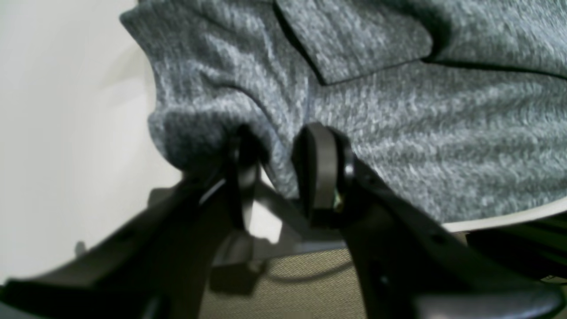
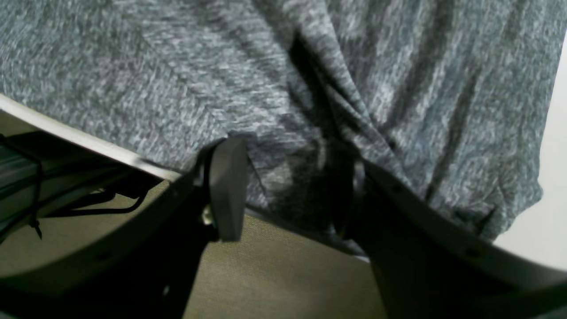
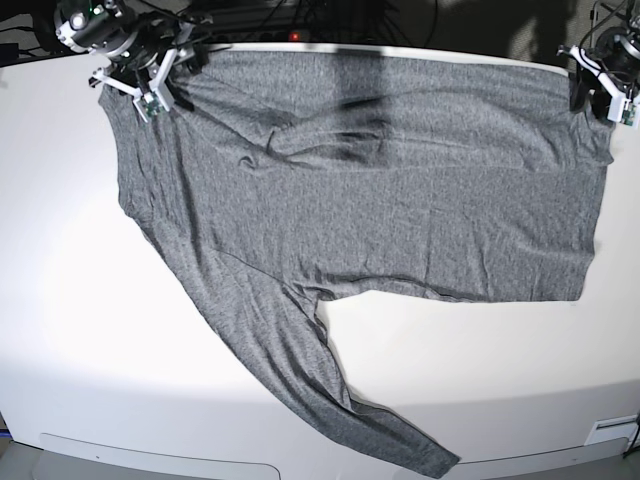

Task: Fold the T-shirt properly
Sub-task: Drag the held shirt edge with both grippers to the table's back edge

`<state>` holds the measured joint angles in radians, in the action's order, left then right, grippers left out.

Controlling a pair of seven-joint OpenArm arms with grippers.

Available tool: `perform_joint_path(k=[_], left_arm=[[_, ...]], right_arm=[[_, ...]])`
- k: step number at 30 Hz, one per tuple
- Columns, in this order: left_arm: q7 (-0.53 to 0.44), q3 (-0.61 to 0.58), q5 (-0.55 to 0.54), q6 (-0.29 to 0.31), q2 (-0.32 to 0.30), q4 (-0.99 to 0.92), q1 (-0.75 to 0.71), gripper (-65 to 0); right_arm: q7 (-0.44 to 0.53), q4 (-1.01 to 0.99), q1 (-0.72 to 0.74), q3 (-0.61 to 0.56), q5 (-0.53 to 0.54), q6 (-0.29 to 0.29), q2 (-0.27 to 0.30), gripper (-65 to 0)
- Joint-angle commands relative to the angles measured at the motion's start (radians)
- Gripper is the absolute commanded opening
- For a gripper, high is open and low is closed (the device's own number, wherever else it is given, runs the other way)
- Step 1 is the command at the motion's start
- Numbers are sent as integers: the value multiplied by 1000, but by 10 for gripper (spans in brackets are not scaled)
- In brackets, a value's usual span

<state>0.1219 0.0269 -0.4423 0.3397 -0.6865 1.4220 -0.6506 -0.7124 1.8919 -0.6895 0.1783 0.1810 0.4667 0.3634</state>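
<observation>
The heather-grey T-shirt (image 3: 400,200) lies spread on the white table (image 3: 90,320), with one long sleeve (image 3: 300,380) trailing toward the front edge. My left gripper (image 3: 605,100) is at the shirt's far right corner. In the left wrist view the left gripper (image 1: 279,173) is part open around a bunched fold of T-shirt (image 1: 443,133), which drapes over one finger. My right gripper (image 3: 155,95) is at the far left corner. In the right wrist view the right gripper (image 2: 288,190) stands open, its jaws wide astride the hem of the T-shirt (image 2: 133,79), with loose cloth between them.
The shirt's far hem lies just short of the table edge (image 2: 88,141), with tan floor (image 2: 288,274) below. Dark cables and equipment (image 3: 300,15) sit behind the table. Bare white tabletop lies left of and in front of the shirt.
</observation>
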Motion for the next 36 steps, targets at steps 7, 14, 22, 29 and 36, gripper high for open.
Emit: perform_joint_path(k=[7,14,22,29,36], left_arm=[[217,-12,76,20,7,-21,-45,-463],[222,103,74,19,7,1,-45,-463],[196,198,74,19,7,23,-45,-463],[196,203,70,19,7,69,-45,-463],[188,203,70,19,7,98,-45,-463]], right_arm=[[5,13,0,5,-21,-13,11,-371],[5,13,82,5,-13,-24,10,-371],[4,14,127,5,66,-23,10,-371],[-2,14,127,5,66,-23,10,-371],[55,-2,127,4,66,-22,-1,-371]])
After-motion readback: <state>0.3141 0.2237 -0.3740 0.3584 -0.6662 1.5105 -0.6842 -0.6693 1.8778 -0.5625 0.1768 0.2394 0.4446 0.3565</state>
